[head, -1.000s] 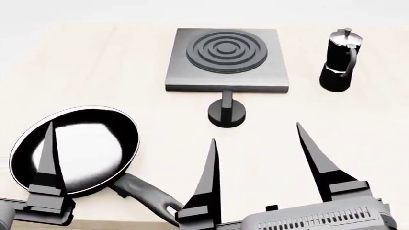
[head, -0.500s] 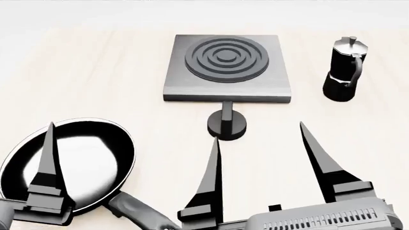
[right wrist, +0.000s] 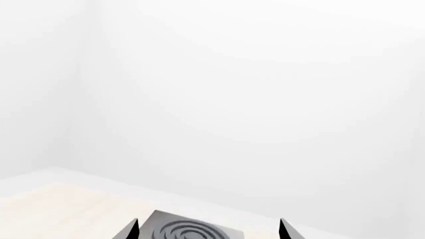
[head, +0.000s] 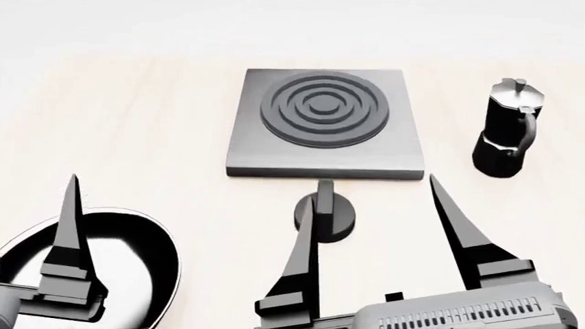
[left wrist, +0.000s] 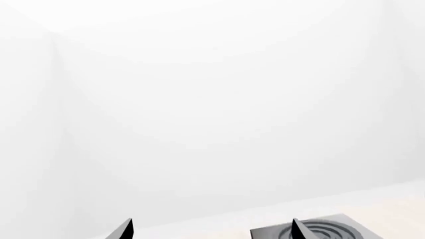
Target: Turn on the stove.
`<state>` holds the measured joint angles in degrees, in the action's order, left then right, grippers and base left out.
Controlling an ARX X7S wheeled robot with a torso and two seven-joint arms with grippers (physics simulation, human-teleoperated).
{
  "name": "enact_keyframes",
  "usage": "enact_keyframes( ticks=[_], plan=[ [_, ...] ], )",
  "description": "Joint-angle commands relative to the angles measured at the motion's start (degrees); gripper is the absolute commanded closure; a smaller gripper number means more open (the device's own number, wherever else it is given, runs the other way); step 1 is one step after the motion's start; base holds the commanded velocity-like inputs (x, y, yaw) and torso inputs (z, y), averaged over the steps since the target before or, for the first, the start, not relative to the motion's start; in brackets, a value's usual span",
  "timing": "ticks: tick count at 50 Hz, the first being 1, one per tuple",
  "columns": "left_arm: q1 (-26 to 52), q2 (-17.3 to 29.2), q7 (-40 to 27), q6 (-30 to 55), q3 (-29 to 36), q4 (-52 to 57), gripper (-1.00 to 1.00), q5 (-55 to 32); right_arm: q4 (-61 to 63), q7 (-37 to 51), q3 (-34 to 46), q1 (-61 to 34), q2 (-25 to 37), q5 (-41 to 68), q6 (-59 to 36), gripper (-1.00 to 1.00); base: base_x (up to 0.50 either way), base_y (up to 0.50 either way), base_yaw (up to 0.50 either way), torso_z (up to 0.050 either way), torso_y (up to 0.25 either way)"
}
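Observation:
The stove (head: 325,147) is a square grey plate with a ring burner (head: 322,107), lying on the pale table. Its black round knob (head: 333,221) with an upright fin sits just in front of the plate. My right gripper (head: 373,195) is open and holds nothing; its left finger (head: 300,267) overlaps the knob in the head view, and touch cannot be told. One left finger (head: 68,233) shows over the pan. The left gripper (left wrist: 211,234) is open and empty, with the stove (left wrist: 332,230) past one fingertip. The stove (right wrist: 192,229) lies ahead of the right gripper (right wrist: 209,230).
A black moka pot (head: 508,130) stands to the right of the stove. A black frying pan (head: 128,267) lies at the lower left, partly cut off by the picture's edge. The pale wooden table (head: 137,123) ends at a white wall behind.
The whole scene has slid down and nearer in the head view. The knob now sits beside my right gripper's left finger, and the pan has dropped partly out of view. Both grippers stay open.

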<state>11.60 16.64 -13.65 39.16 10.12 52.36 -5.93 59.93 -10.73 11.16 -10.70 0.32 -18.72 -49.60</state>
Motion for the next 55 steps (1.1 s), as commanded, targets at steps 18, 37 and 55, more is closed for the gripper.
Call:
enact_keyframes(
  ticks=[18, 37, 55],
  plan=[
    [0.21, 0.4, -0.52, 0.08, 0.04, 0.25, -1.0, -0.9, 0.02, -0.05, 0.27, -0.11, -0.06, -0.33, -0.19, -1.0, 0.26, 0.0, 0.0, 0.0, 0.0],
    [0.21, 0.92, -1.19, -0.26, 0.66, 0.0, -1.0, -0.59, 0.0, 0.07, 0.27, -0.07, 0.02, -0.2, -0.17, -1.0, 0.26, 0.0, 0.0, 0.0, 0.001],
    [0.21, 1.17, -1.62, -0.28, 0.69, -0.08, -1.0, -1.02, -0.91, 2.56, -1.41, -0.11, 0.83, 4.76, -0.09, -1.0, 0.13, 0.0, 0.0, 0.0, 0.0]
  ],
)
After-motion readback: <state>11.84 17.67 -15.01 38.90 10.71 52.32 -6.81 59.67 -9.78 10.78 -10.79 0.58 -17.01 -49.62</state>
